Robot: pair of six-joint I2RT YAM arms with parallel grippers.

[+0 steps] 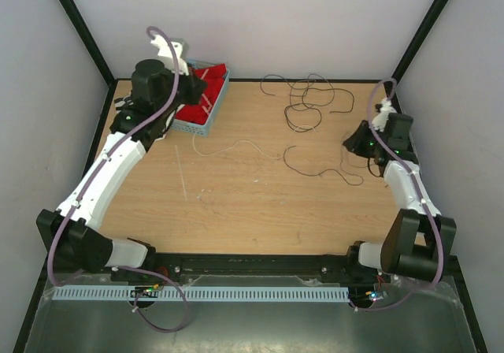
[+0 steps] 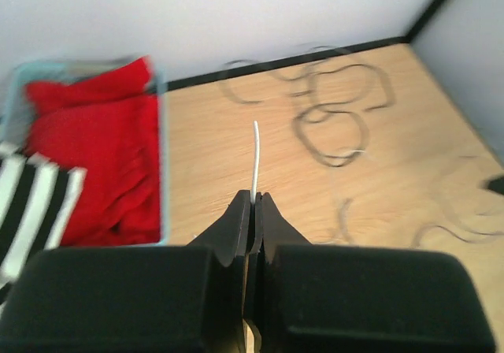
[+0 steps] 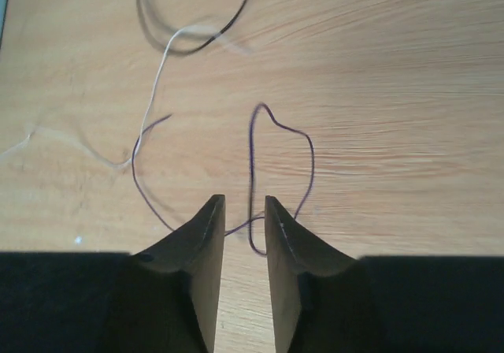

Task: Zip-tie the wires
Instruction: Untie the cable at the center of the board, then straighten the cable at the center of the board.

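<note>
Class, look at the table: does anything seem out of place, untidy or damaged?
The wires sprawl in loose, separate loops across the right half of the table, one pale strand trailing towards the middle, rather than lying together. Nothing looks spilled or broken.

Soft, even light fills the overhead view: the worktop [image 1: 236,203] is bright, shadows under the arms are faint, and nothing glares. The left wrist view is smeared. The wires [image 2: 339,109] at 1 o'clock and the red cloth [image 2: 102,156] at 9 o'clock blur, and the left pincer [image 2: 253,197] at 6 o'clock is dark and soft. The right wrist view shows smeared wood grain, a blurred wire loop at 12 o'clock and the right pincer [image 3: 244,203] in shadow.
</note>
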